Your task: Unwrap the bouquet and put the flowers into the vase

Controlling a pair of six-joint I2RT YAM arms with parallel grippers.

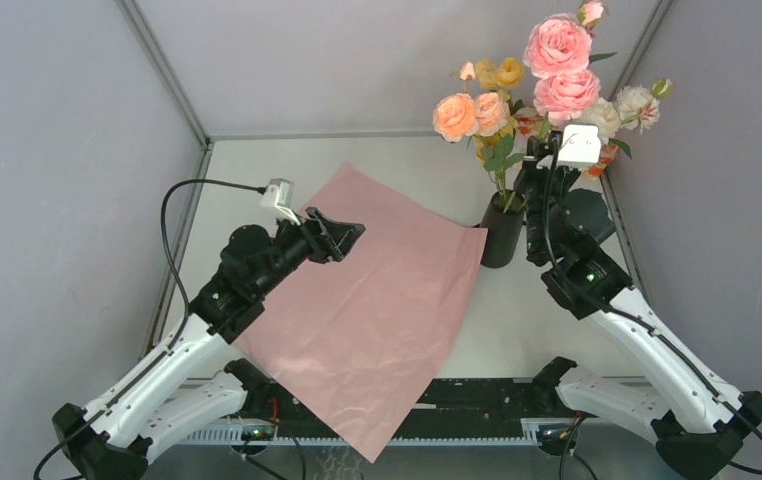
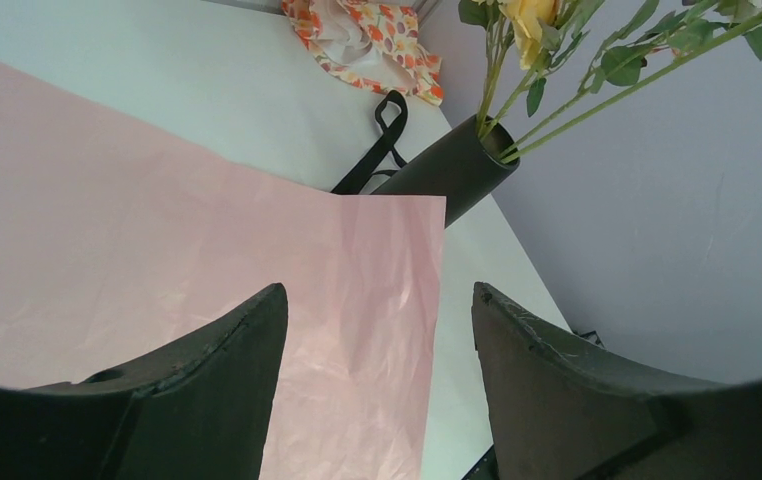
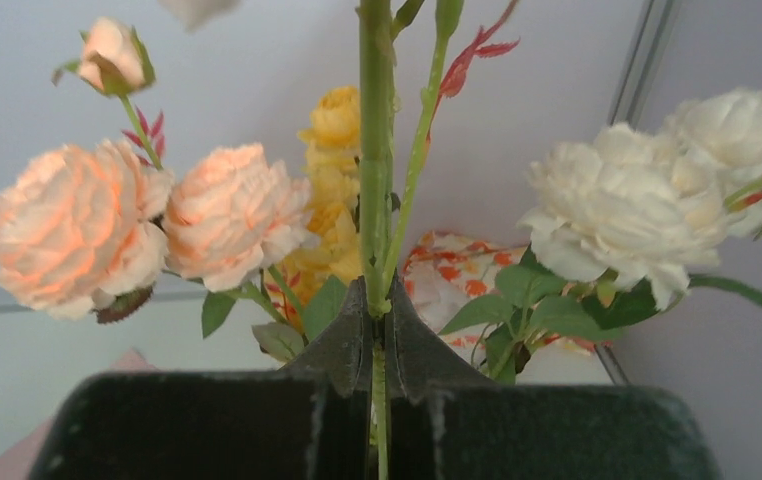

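flowers (image 1: 557,62) stood in black vase (image 1: 502,232) at far right of table (image 1: 522,325), right pincer (image 3: 377,310) clamped on one green stem (image 3: 375,150), left pincer (image 2: 377,300) apart and empty over flat pink paper (image 1: 377,295)

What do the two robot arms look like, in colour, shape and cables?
Both have white lower links and black joints and upper parts. The left arm carries a small white camera fed by a looping black cable; the right arm carries a white camera box. The jaws are black and wedge-shaped.
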